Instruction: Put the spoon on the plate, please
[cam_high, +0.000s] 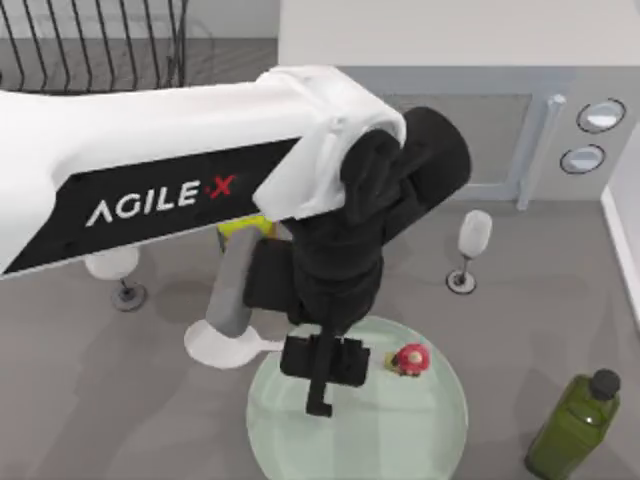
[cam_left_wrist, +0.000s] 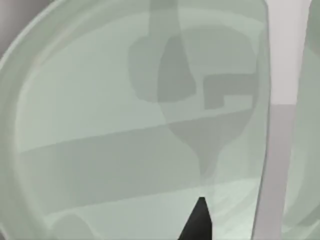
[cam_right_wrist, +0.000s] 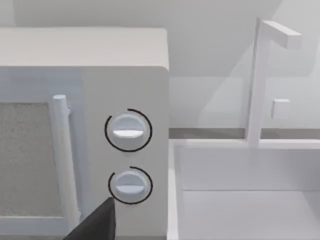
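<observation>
My left fingers (cam_high: 322, 385) hang low over the plate (cam_high: 430, 440); whether they are parted or holding the spoon I cannot tell. The spoon's (cam_high: 235, 345) white bowl is past the rim, over the counter (cam_high: 80, 400), its red knob over the plate. If I do hold it, letting go here could leave it partly off the plate.
</observation>
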